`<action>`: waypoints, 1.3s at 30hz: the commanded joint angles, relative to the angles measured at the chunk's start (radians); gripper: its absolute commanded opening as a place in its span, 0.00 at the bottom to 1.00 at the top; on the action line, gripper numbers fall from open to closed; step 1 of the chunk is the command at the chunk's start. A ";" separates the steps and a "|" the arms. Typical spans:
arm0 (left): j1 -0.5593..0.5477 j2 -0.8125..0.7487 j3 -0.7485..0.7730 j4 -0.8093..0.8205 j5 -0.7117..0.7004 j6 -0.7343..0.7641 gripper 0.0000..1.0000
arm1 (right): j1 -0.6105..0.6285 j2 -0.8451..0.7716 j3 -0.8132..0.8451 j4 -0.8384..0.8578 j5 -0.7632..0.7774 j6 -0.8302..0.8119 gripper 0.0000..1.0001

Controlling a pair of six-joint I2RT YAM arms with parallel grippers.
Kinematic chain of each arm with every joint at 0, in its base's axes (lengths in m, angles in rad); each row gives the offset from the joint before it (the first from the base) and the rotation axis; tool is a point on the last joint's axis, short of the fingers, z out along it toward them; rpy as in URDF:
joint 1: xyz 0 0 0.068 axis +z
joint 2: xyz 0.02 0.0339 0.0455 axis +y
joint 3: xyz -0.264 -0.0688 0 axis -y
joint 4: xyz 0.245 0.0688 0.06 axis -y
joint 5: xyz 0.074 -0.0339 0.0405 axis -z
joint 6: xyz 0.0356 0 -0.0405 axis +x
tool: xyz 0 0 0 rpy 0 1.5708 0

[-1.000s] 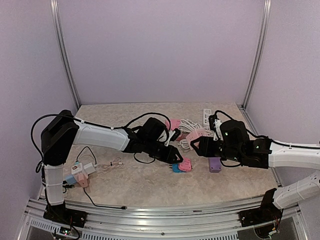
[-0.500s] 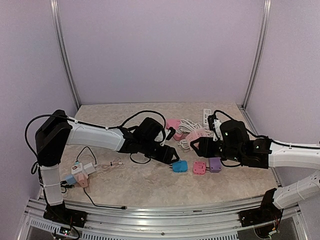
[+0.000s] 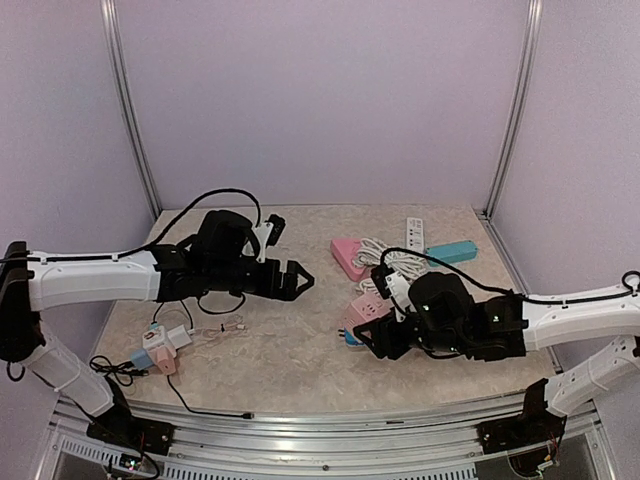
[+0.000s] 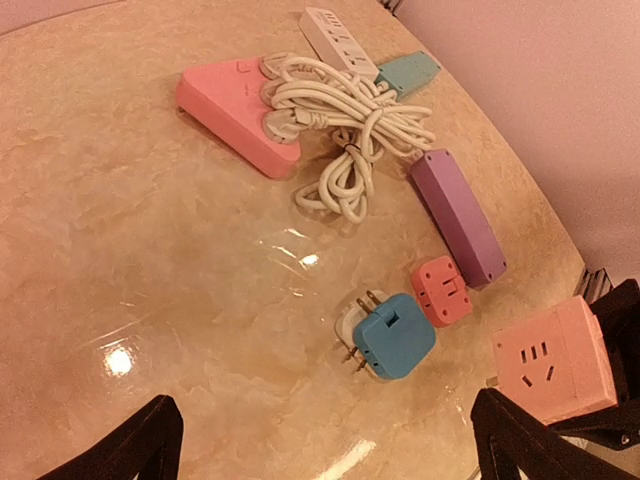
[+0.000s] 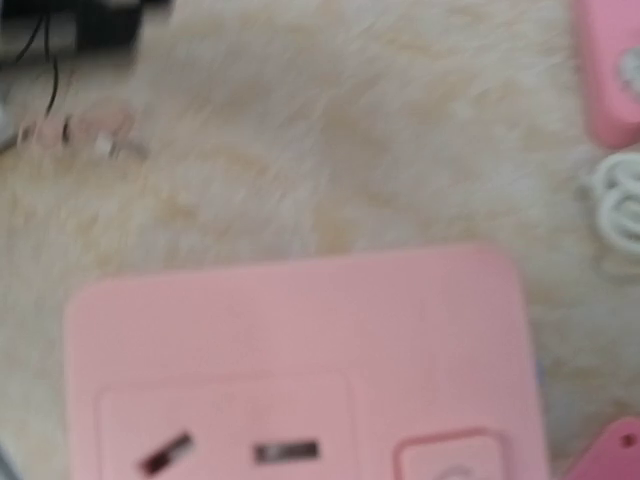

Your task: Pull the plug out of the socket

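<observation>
The blue plug (image 4: 397,336) lies loose on the table with its metal prongs bare and a white piece under it; the top view shows the plug (image 3: 350,339) too. A pink socket cube (image 4: 553,361) hangs just right of it, gripped by my right gripper (image 3: 380,328). That cube (image 5: 300,350) fills the lower right wrist view, where the fingers are hidden. A small pink adapter (image 4: 440,290) sits apart, between the plug and a purple strip (image 4: 457,217). My left gripper (image 3: 290,278) is open and empty, well left of the plug, both fingertips (image 4: 150,440) at the frame's bottom.
A pink triangular strip (image 4: 235,115) with a coiled white cord (image 4: 345,120) lies further back, with a white strip (image 3: 415,232) and a teal strip (image 3: 452,250) beyond. At the near left are clustered adapters (image 3: 158,345), a thin cable (image 3: 225,327) and a black lead (image 3: 200,405).
My left gripper let go of the small pink adapter, opened wide and drew back to the left. My right gripper carried the pink socket cube left and nearer, close to the blue plug.
</observation>
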 commanded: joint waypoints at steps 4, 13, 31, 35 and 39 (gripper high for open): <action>0.131 -0.183 -0.060 -0.154 0.001 0.009 0.99 | 0.117 0.083 -0.001 -0.004 0.116 0.022 0.00; 0.256 -0.304 -0.113 -0.207 0.056 -0.002 0.99 | 0.208 0.212 -0.006 -0.074 0.217 0.125 0.00; 0.310 -0.334 -0.136 -0.244 0.063 -0.020 0.99 | 0.208 0.346 -0.017 -0.098 0.337 0.238 0.05; 0.310 -0.342 -0.136 -0.263 0.045 -0.019 0.99 | 0.202 0.371 0.008 -0.120 0.345 0.233 0.16; 0.313 -0.351 -0.143 -0.272 0.034 -0.020 0.99 | 0.200 0.373 0.013 -0.131 0.350 0.228 0.39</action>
